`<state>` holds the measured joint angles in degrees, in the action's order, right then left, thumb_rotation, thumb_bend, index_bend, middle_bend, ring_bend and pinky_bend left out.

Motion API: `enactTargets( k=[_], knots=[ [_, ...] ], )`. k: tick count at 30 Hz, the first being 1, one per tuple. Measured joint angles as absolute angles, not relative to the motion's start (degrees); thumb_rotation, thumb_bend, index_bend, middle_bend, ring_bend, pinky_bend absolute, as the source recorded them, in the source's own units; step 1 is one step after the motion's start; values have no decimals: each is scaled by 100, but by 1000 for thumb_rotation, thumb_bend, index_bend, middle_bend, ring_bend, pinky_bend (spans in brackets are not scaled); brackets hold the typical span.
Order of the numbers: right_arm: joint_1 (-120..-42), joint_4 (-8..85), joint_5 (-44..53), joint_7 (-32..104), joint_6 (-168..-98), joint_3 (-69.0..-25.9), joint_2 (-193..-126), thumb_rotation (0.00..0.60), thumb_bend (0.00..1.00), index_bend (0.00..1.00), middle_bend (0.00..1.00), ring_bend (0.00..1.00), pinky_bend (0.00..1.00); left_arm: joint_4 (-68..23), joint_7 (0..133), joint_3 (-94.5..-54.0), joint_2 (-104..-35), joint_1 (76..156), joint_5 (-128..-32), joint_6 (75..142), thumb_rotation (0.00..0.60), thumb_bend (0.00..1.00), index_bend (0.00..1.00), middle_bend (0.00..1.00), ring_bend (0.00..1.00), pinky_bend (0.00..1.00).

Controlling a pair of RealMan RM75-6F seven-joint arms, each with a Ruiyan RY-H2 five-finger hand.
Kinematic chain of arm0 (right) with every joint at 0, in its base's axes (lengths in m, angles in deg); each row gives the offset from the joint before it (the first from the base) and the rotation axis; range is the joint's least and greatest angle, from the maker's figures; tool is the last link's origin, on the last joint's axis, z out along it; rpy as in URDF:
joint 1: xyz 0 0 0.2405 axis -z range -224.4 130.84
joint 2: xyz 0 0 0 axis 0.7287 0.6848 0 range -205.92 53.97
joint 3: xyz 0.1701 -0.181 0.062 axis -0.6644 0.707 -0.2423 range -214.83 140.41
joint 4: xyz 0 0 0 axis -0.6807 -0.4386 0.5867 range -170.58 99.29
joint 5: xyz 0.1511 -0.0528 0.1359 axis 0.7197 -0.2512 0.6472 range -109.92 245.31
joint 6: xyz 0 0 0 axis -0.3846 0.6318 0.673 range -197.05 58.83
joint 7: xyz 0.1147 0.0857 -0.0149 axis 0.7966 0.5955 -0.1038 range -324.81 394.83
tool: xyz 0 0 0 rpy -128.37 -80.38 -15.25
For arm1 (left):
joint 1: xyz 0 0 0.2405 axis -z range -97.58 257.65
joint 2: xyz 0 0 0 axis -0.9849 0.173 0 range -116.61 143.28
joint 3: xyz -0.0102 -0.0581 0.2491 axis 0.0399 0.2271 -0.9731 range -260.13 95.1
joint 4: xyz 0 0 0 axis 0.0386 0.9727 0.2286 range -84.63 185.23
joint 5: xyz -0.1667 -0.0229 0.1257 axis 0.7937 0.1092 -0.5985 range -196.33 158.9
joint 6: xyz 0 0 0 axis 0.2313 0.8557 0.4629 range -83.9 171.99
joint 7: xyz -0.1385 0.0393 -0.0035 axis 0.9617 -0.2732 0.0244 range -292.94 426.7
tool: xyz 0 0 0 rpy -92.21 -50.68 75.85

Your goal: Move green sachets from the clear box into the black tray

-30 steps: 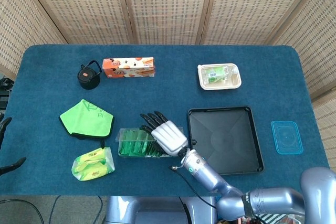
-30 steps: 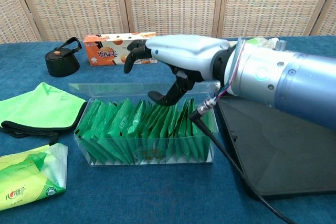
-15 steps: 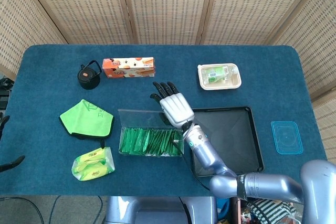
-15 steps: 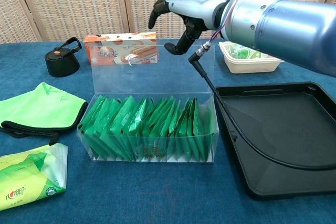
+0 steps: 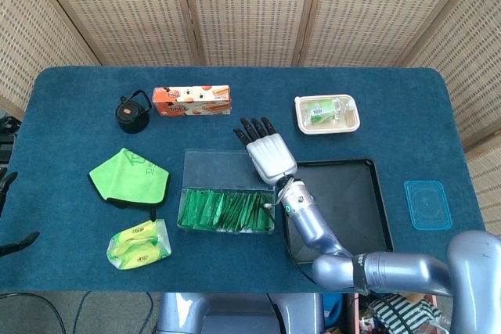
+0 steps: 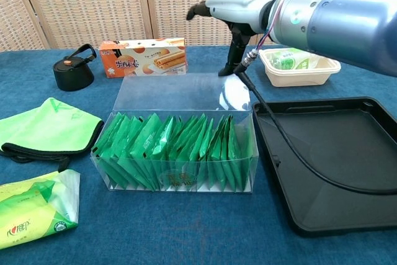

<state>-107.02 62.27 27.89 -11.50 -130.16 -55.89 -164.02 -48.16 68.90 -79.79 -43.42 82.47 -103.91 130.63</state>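
The clear box stands at the front middle of the table, packed with a row of upright green sachets. Its clear lid is swung back and lies nearly flat behind it. My right hand hovers over the lid's right end, fingers spread, holding nothing. The black tray lies just right of the box with nothing in it; my right forearm crosses its left edge. Two dark fingertips of my left hand peek in at the far left edge, apart.
An orange biscuit box and a black pot stand at the back left. A green cloth and a green-yellow packet lie left of the box. A white food container sits behind the tray, a blue lid to its right.
My right hand rose from over the sachets and moved back and right. The box's lid swung up with it and now lies open behind the box.
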Motion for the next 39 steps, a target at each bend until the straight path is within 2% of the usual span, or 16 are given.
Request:
enactTargets(
  k=[4,10,17,39],
  knots=[
    [-10617,6417,2106,-558,-12542,-5328,-16155,600,164,229,0,0,0,-4820,6946,-7991,-4313,8242,-10430,13085,600,130,0,0,0,0],
    [-10566,6504,1268,-60,-12057,-4939,-16010,600,339,361,0,0,0,-4822,6948,-8011,-4314,8237,-10463,13097,600,130,0,0,0,0],
    [-10635,6352,1093,46,-11946,-4736,-16304,600,401,371,0,0,0,-4824,6983,-8012,-4307,8241,-10452,13089,600,131,0,0,0,0],
    [-10541,6092,873,230,-11960,-4407,-16466,600,427,401,0,0,0,-4811,7091,-8042,-4276,8244,-10497,13090,600,132,0,0,0,0]
  ],
)
